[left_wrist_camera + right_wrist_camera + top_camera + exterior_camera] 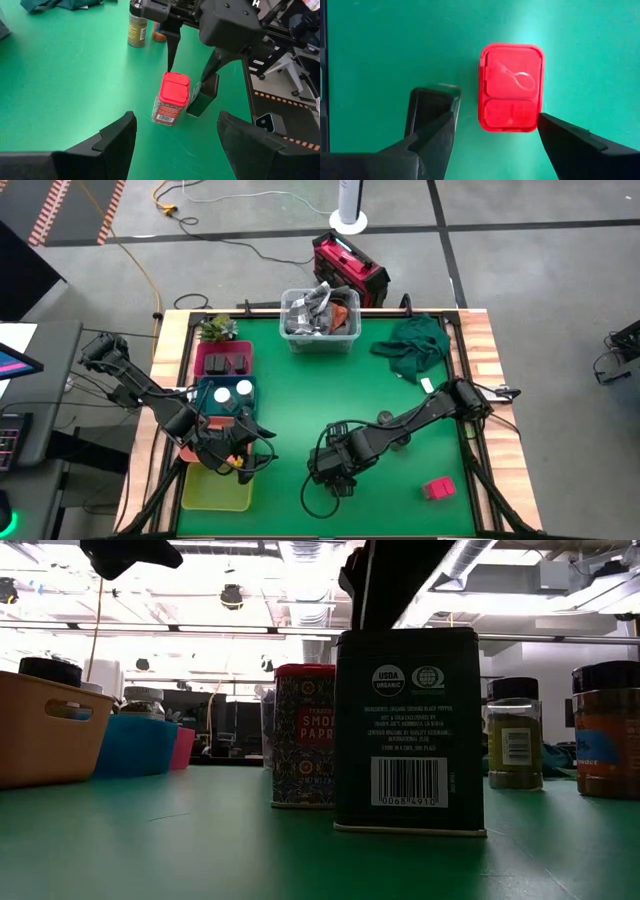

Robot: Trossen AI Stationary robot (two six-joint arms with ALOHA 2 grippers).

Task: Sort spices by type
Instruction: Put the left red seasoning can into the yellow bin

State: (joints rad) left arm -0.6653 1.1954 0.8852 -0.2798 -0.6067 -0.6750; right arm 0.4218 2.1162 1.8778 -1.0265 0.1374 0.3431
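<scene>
Green felt tabletop [300, 395], sorting partly done: several spices already sit in coloured trays [225, 380] at the left. Right gripper [495, 130], jaws spread, hangs over a red-lidded rectangular tin [511, 87] beside a black rectangular tin [431, 107]; left gripper [175, 137], also spread, waits nearby. Round jars [137, 27] and one pink-red box [438, 489] remain loose.

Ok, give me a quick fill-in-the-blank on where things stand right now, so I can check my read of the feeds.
1. The right gripper hangs open over a box whose lid is ____.
2. The box standing right next to that one is ____ in colour.
3. The blue tray holds jars with ____ tops.
4. The left gripper, near the trays, has its jaws ____.

Missing words: red; black; white; open
</scene>
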